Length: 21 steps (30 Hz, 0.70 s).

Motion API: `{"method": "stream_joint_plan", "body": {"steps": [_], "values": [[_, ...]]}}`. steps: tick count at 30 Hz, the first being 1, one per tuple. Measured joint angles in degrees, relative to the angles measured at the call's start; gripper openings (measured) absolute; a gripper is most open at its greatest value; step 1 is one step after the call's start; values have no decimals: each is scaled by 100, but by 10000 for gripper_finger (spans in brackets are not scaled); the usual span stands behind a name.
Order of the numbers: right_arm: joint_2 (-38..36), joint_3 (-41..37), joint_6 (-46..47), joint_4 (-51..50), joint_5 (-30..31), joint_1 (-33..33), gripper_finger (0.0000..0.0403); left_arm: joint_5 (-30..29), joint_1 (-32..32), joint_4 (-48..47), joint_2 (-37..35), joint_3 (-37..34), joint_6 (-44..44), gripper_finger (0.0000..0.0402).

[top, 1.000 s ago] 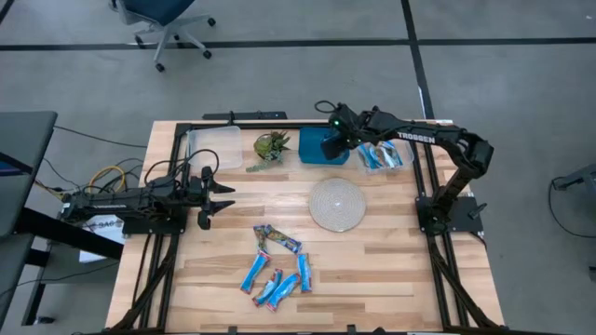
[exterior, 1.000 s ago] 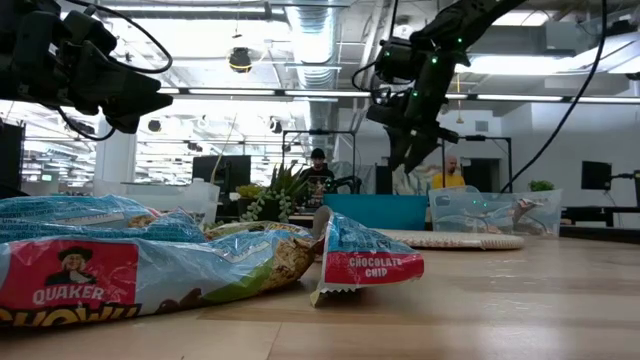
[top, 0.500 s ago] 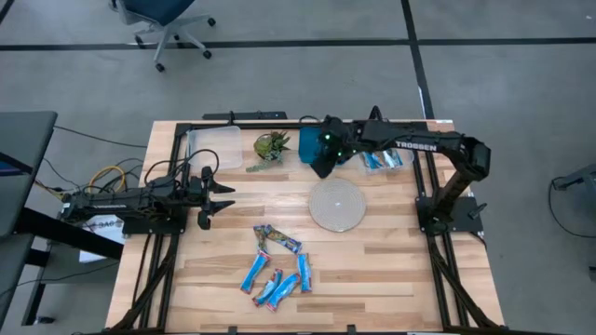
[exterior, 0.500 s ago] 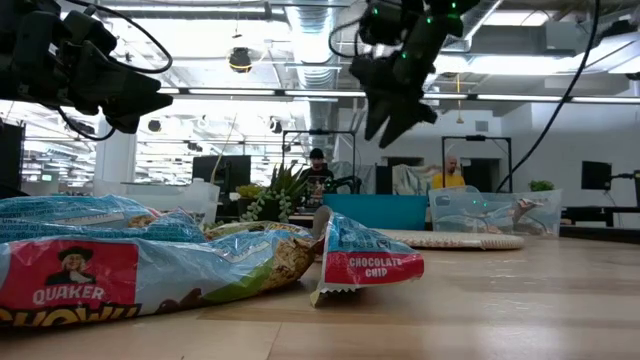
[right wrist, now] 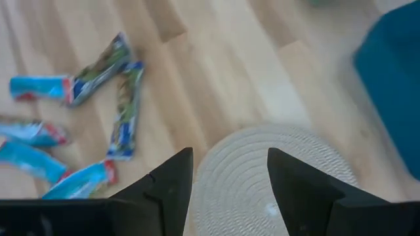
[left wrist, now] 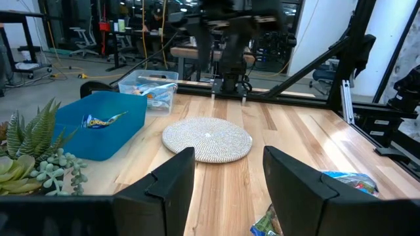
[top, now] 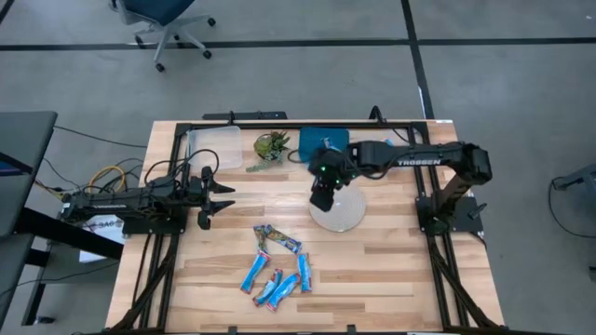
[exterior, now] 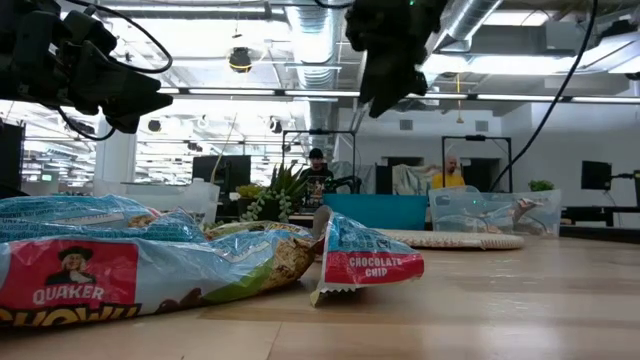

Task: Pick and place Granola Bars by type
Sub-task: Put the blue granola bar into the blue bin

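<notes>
Several granola bars (top: 277,265) lie loose on the wood near the table's front edge; they also show in the right wrist view (right wrist: 98,65) and close up in the low view (exterior: 365,262). One bar (left wrist: 105,120) lies in the blue bin (top: 324,144) at the far side. More bars sit in a clear container (left wrist: 154,88) beside the bin. My right gripper (top: 321,197) hangs open and empty above the left edge of the round woven disc (top: 340,209), pointing steeply down (right wrist: 230,183). My left gripper (top: 223,198) waits open and level at the table's left (left wrist: 226,183).
A green plant (top: 271,146) and a clear tray (top: 212,147) stand along the far edge, left of the blue bin. The black frame rails (top: 279,124) border the table. People sit in the room behind (exterior: 318,165).
My right gripper has swung from above the blue bin toward the table's near edge and a little left. It now hangs over the woven disc's left edge, higher in the low view, with its wrist rolled. The bars have not moved.
</notes>
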Motion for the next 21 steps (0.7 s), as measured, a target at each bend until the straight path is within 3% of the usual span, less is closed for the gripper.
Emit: {"method": "stream_joint_plan", "body": {"steps": [8, 21], "values": [[315, 351, 21, -541, 7, 575, 189, -2, -1, 1, 2, 0, 1, 174], [1570, 1896, -405, -1056, 20, 1066, 189, -9, -2, 1, 15, 0, 0, 174]]}}
